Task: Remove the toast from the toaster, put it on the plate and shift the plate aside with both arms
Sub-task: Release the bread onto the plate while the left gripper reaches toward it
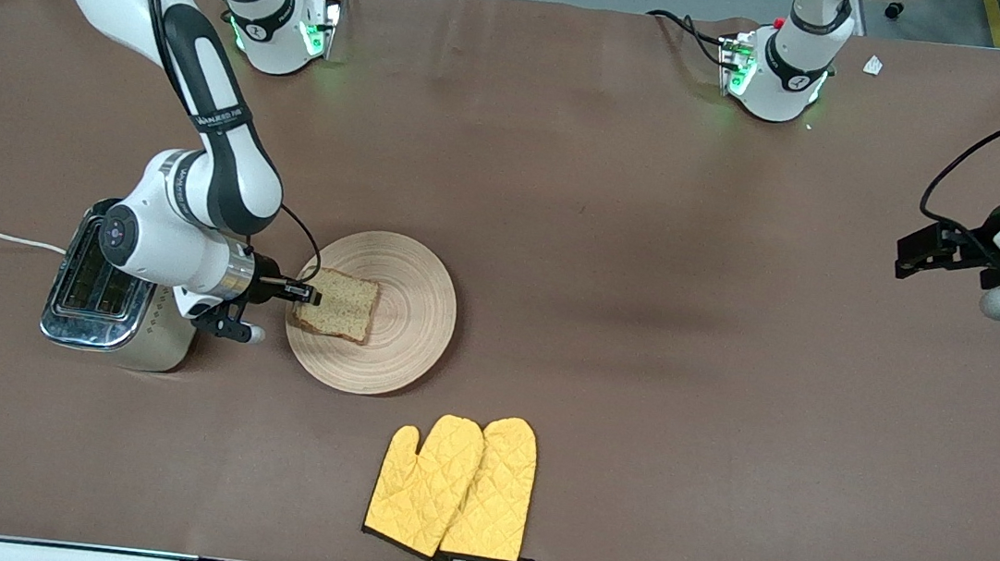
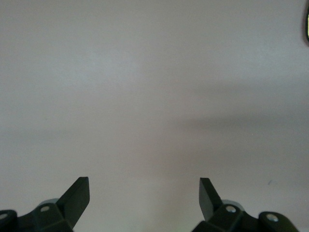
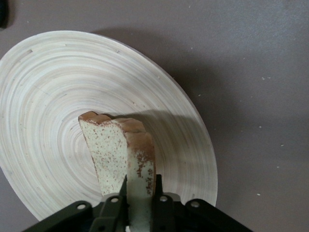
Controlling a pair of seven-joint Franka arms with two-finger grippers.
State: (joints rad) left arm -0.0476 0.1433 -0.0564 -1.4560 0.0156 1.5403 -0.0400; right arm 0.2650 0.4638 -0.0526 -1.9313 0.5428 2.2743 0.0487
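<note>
Toast (image 1: 340, 304) light, soft, crumbly: pinch by crust edge. R gripper (image 1: 307, 294) clamps its edge over plate (image 1: 413, 309). L gripper (image 2: 144, 198) spread wide, empty, waits

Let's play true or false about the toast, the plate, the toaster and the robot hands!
1. The toast is over the plate. True.
2. The right gripper is far away from the toast. False: its fingers are on either side of the toast's edge.
3. The left gripper is open over bare table. True; that arm waits.
4. The toaster sits on the plate. False: it stands beside the plate, toward the right arm's end.
5. The yellow oven mitts are nearer the front camera than the plate. True.
</note>
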